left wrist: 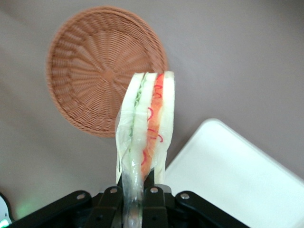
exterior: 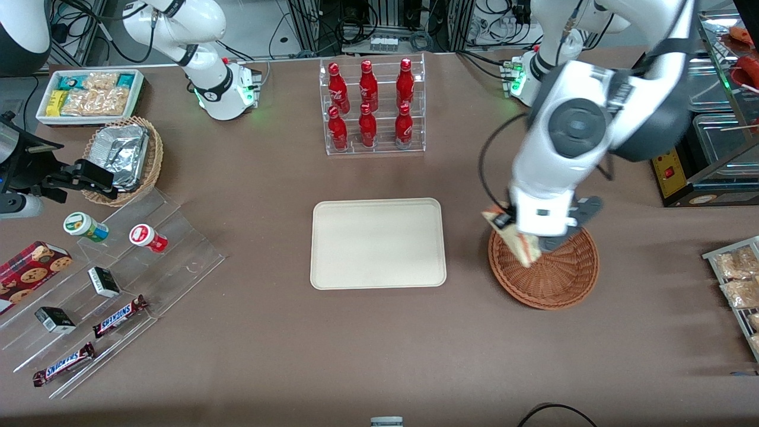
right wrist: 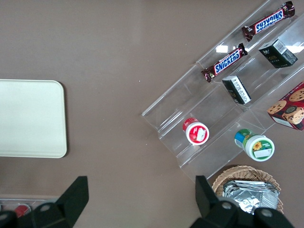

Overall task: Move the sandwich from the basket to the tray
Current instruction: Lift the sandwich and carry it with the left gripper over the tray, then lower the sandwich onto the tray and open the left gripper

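Note:
My left gripper (exterior: 522, 237) is shut on the sandwich (exterior: 513, 236), a plastic-wrapped wedge of white bread with red-orange and green filling. It holds the sandwich in the air above the rim of the reddish-brown wicker basket (exterior: 551, 279), on the side toward the tray. In the left wrist view the sandwich (left wrist: 146, 124) stands out from between the gripper (left wrist: 140, 197) fingers, with the bare basket (left wrist: 97, 61) below it. The cream tray (exterior: 378, 243) lies flat in the middle of the table, beside the basket; its corner shows in the left wrist view (left wrist: 237, 175).
A clear rack of red bottles (exterior: 372, 107) stands farther from the front camera than the tray. A tan basket of foil packs (exterior: 126, 155), a white snack bin (exterior: 89, 95) and clear shelves with candy bars (exterior: 107, 296) lie toward the parked arm's end. A snack rack (exterior: 738, 284) sits at the working arm's end.

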`<state>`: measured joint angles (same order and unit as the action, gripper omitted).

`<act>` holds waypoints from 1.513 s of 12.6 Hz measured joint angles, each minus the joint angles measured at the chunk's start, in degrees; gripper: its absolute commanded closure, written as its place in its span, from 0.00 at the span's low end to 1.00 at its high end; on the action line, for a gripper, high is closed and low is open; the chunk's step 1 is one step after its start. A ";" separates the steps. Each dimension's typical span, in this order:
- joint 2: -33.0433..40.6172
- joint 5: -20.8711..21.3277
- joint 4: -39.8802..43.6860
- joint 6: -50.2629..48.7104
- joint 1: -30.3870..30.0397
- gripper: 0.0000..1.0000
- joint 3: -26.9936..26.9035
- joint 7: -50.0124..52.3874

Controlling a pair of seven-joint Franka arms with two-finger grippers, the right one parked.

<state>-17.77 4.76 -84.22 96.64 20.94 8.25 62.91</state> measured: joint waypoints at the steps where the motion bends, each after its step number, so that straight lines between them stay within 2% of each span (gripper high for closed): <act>1: -0.74 0.00 0.01 2.15 1.91 1.00 0.08 -1.31; 7: -13.10 0.19 -0.15 16.90 12.59 1.00 0.24 -4.93; 11: -20.14 0.22 0.40 23.46 15.77 1.00 0.23 -6.54; 16: -23.56 0.41 0.65 25.42 17.85 1.00 0.20 -7.38; 17: -23.79 0.42 0.65 25.42 17.90 0.66 0.20 -7.39; 18: -23.91 0.42 0.66 25.42 17.90 0.10 0.13 -7.41; 19: -23.92 0.42 0.72 25.42 17.89 0.02 0.04 -7.46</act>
<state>-41.69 5.18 -83.50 122.07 38.84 8.29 55.45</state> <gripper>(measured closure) 0.784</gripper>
